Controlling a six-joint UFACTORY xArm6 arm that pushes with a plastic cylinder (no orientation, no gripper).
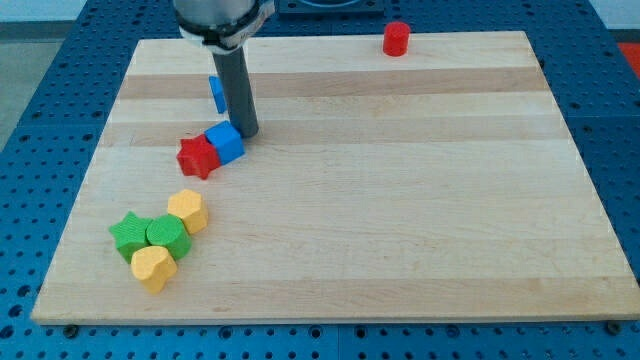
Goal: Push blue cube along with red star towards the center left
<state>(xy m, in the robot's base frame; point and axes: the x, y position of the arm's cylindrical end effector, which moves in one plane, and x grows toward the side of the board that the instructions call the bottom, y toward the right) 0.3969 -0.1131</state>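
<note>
The blue cube point(226, 142) sits left of the board's middle, touching the red star point(198, 156) on its lower left. My tip point(246, 132) is down on the board just right of the blue cube's upper right side, touching it or nearly so. The dark rod rises from there to the view's top.
Another blue block point(215, 93) stands partly hidden behind the rod. A red cylinder point(397, 39) is at the top edge. At the lower left a cluster holds a green star point(128, 236), a green block point(168, 236) and two yellow blocks point(188, 211) point(153, 267). The wooden board point(400, 200) lies on a blue table.
</note>
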